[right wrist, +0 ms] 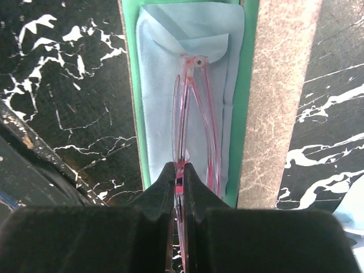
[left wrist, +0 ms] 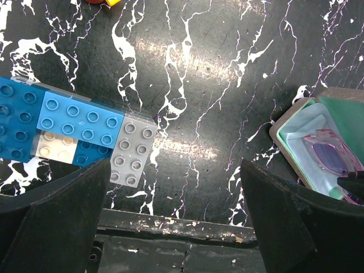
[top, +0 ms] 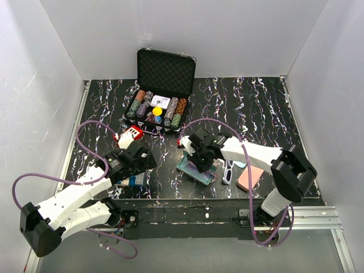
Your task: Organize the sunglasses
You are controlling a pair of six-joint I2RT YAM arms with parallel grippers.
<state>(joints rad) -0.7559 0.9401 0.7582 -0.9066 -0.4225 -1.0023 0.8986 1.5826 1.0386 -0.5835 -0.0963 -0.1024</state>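
Note:
The slim translucent purple sunglasses are folded and held over a light blue cloth inside the open grey-brown case with green lining. My right gripper is shut on the near end of their frame, right over the case. They also show in the left wrist view. The white-framed sunglasses lie on the table just right of that case. My left gripper is open and empty, over bare table left of the case.
A pink case lies right of the white sunglasses. Blue and grey toy bricks lie by the left gripper. An open poker chip case stands at the back, with a red and white toy in front.

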